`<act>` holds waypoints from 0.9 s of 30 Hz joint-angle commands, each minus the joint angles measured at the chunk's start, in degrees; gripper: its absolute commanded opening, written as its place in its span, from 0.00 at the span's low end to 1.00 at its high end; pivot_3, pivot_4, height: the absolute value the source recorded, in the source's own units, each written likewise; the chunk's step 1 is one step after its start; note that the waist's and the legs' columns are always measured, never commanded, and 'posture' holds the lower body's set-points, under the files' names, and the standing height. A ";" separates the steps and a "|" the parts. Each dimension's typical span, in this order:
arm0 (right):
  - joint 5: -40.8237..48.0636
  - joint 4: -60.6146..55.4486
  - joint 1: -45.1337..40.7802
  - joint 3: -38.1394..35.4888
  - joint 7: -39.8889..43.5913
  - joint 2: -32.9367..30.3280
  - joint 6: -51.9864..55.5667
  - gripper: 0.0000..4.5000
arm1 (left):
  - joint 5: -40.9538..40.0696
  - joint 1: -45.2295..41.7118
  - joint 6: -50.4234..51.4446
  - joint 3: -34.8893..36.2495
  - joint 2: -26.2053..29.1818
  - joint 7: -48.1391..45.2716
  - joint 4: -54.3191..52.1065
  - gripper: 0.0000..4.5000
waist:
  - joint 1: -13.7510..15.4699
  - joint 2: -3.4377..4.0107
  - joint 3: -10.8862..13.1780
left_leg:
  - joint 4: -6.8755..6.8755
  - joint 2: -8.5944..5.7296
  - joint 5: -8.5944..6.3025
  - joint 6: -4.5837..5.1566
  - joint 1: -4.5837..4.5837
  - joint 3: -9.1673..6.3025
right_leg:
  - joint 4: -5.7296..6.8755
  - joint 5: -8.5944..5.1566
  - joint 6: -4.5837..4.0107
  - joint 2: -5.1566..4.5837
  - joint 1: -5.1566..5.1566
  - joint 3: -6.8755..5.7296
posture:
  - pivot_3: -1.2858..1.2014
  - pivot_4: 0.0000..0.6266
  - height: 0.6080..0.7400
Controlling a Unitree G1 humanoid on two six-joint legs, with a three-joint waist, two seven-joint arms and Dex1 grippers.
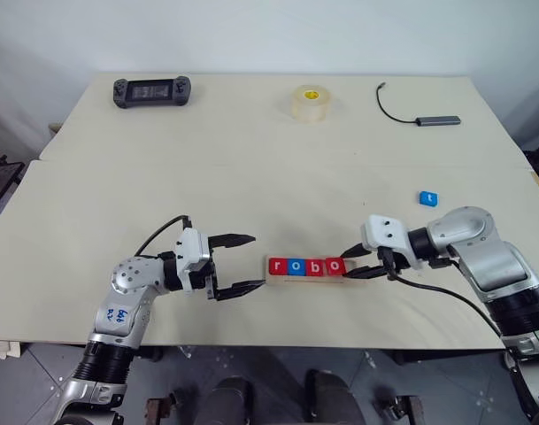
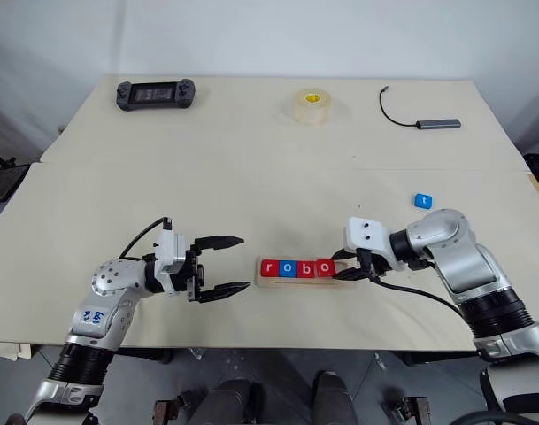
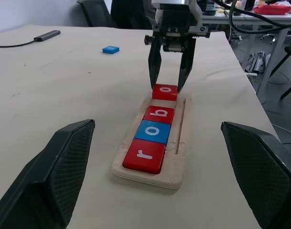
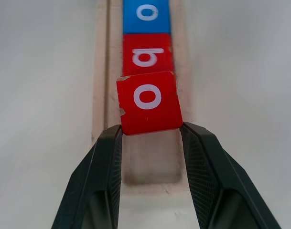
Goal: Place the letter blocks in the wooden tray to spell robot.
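The wooden tray (image 3: 181, 143) lies near the table's front edge, between my two grippers. Three letter blocks sit in it in a row: a red r (image 3: 144, 155), a blue o (image 3: 153, 131) and a red b (image 3: 159, 114). My right gripper (image 4: 150, 131) is shut on a red o block (image 4: 148, 101), holding it slightly tilted over the tray just past the b. A blue t block (image 1: 428, 198) lies loose on the table beyond my right arm. My left gripper (image 1: 258, 261) stands open just off the tray's r end, with nothing between its fingers.
At the table's far side are a roll of tape (image 1: 311, 103), a dark handheld controller (image 1: 151, 90) and a grey hub with a black cable (image 1: 437, 119). A seam (image 1: 251, 165) runs across the tabletop.
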 commanded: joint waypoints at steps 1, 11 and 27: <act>-0.15 -0.66 -1.61 -0.69 -0.79 0.35 1.71 0.32 | -0.65 0.16 -0.41 0.50 0.10 0.27 -2.13 1.00 | 0.05 0.00 0.00 | 0.00 0.00 0.00 0.00 0.00 0.00 | 0.00 0.00 0.00 0.00 0.00 0.00 | 0.52 0.24 1.00; -0.02 -1.58 -0.46 -3.31 -0.90 -2.78 1.73 1.00 | -0.70 0.06 -0.53 0.29 -0.13 0.52 -1.91 1.00 | 0.09 0.00 0.00 | 0.00 -0.01 0.00 0.00 0.00 0.00 | 0.00 0.00 0.00 -0.01 0.00 -0.01 | 0.52 0.24 1.00; 11.61 -11.06 34.90 -41.93 -22.82 5.04 -4.51 1.00 | -1.30 1.58 -0.06 2.16 -0.12 2.01 -1.64 1.00 | 1.54 0.00 -0.01 | -0.10 0.00 0.00 0.00 0.04 0.02 | -0.06 0.00 0.00 0.02 0.07 -0.01 | 0.52 0.24 1.00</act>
